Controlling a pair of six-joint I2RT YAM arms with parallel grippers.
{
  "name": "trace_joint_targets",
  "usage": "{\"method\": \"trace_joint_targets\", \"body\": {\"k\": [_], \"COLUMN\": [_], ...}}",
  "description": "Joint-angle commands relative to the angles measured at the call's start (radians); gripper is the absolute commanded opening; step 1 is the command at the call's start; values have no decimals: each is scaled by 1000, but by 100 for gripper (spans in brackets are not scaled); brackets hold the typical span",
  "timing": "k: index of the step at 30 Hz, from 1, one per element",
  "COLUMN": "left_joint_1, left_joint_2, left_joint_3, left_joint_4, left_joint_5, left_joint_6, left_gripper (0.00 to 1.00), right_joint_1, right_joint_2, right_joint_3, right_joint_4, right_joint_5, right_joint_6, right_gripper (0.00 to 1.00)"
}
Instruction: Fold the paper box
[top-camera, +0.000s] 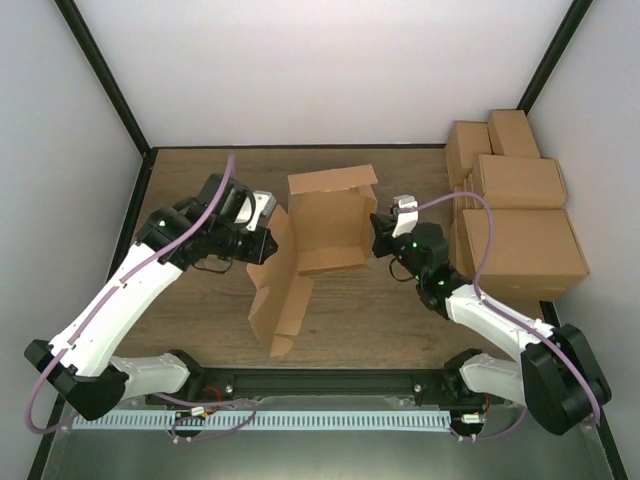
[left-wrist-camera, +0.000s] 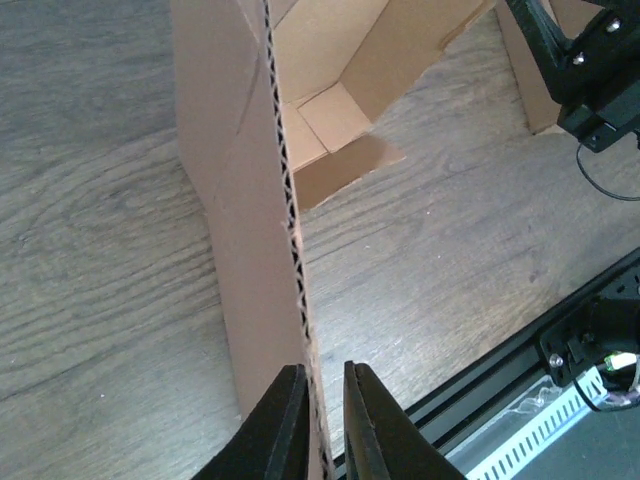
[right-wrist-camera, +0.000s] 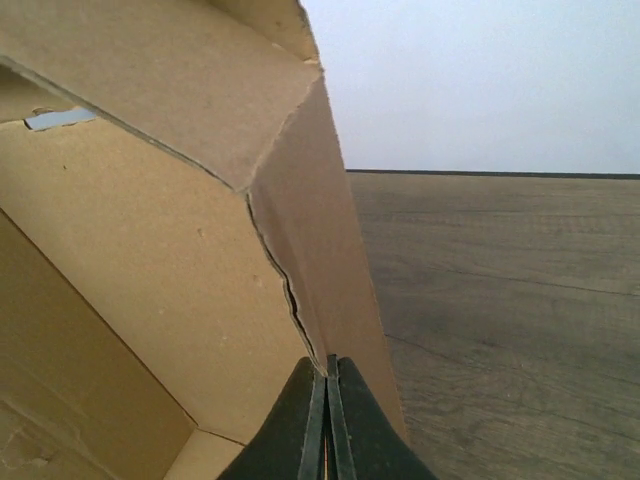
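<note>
**Top external view: walls are going up, the closing folds are not yet done**

The paper box sits on the tabletop between the two claws, partly formed. Its floor lies flat, and panels stand at the far side and beside each claw. On the left claw's side a long flap splays out unfolded.

The left claw straddles the raw corrugated edge of a standing wall. A sliver of gap shows beside one finger, so whether it truly grips cannot be told.

The right claw is pressed together, pinching the box's wall just below a corner crease.

Judging from this, roughly half the work is done. The loose flap has yet to be brought in, the tabs tucked and the lid closed. Finished cartons are stacked behind the right claw.
</note>
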Motion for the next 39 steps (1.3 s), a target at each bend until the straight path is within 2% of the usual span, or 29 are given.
{"method": "trace_joint_targets", "body": {"k": [1,3,5,8,11,17,21,26,28,31,36,38,39], "left_joint_1": [-6,-6,-8,-8,-6,2,42,125,167,236,310,324,330], "left_joint_2": [-9,-13,-34,-58,-60,-37,-53,-85,-101,-104,-97,-85,-81], "left_joint_3": [-27,-26,-25,-9,4,21,22,-13,-43,-59,-61,-68,-73], "left_joint_4": [59,78,117,155,183,234,289,372,419,461,513,523,527], "left_joint_5": [56,113,153,141,119,88,82,119,156,209,257,261,261], "left_joint_6": [-2,1,-7,-26,-48,-90,-133,-180,-195,-208,-210,-210,-209], "left_gripper": [14,23,40,63,75,82,90,89,84,81,82,82,82], "right_joint_1": [19,19,19,19,18,19,19,19,19,19,18,19,19], "right_joint_2": [-37,-50,-56,-63,-63,-64,-64,-62,-58,-63,-60,-61,-65], "right_joint_3": [-42,-52,-53,-56,-51,-49,-42,-20,-7,-1,15,41,53], "right_joint_4": [-43,-44,-53,-57,-64,-68,-74,-89,-101,-107,-107,-133,-152], "right_joint_5": [16,9,11,16,10,-2,-12,-28,-38,-46,-61,-63,-61], "right_joint_6": [76,76,72,55,38,26,24,23,21,17,-1,-12,-14], "right_gripper": [1,1,1,1,1,1,8,12,14,20,34,44,54]}}
